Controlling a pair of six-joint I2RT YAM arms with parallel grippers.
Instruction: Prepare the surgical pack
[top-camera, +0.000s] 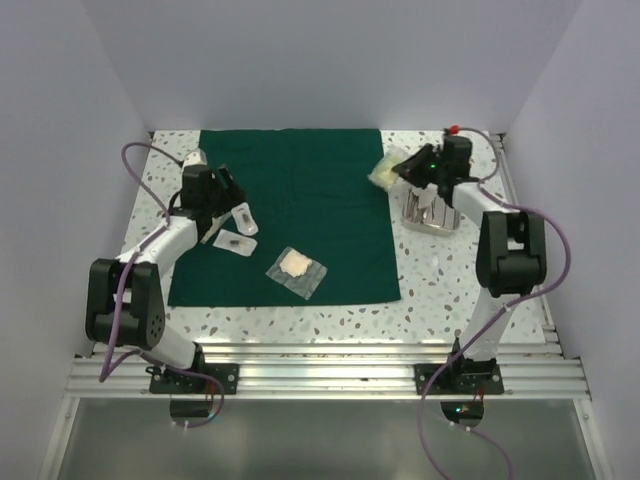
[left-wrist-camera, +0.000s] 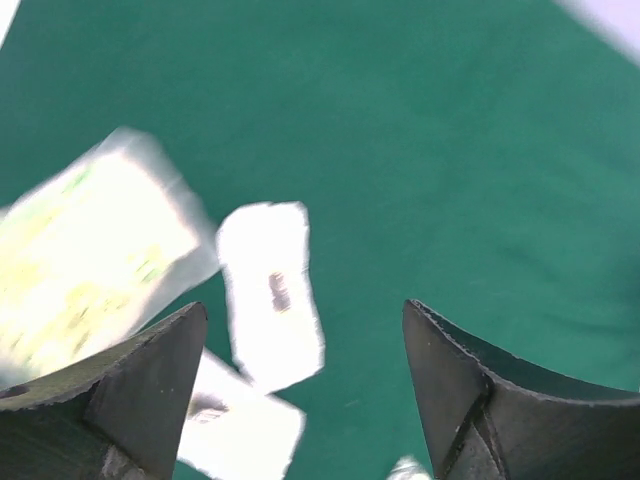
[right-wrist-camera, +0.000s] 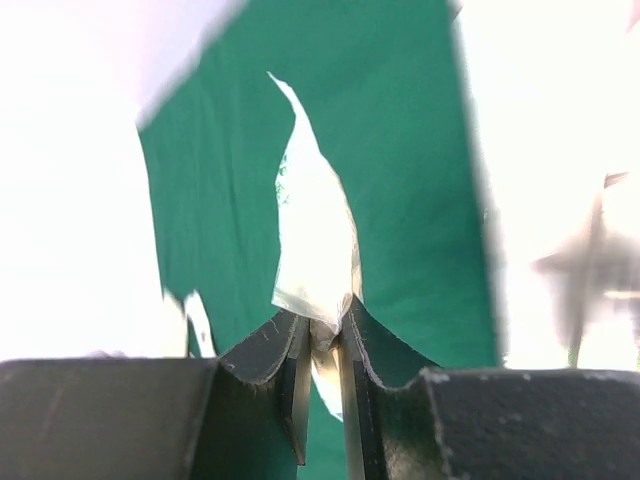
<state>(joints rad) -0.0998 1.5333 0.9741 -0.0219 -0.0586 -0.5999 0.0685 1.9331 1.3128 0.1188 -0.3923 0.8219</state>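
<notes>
1. Pinching a clear gauze pouch (right-wrist-camera: 315, 240) between fully closed fingers, the right gripper (right-wrist-camera: 325, 335) hangs over the far right corner of the green cloth (top-camera: 285, 215). The pouch sticks out past the fingertips, above the cloth's edge.
2. The green cloth lies spread flat on the speckled table (top-camera: 440, 290), with no fold showing.
3. The steel tray (top-camera: 432, 212) sits on the table just beside the cloth's right edge, near the far corner and under the right arm's wrist. What it holds is too small to make out.
4. The left gripper (left-wrist-camera: 305, 320) hovers over the cloth's left edge. Its fingers are spread wide and nothing is between them.
5. Two small white packets (top-camera: 238, 243) lie close together at the cloth's left edge, just below the left gripper. In the left wrist view each shows a dark mark.
6. A second gauze pouch (top-camera: 297, 271) lies flat on the cloth, close to the near edge and about midway along it, well apart from both grippers.
</notes>
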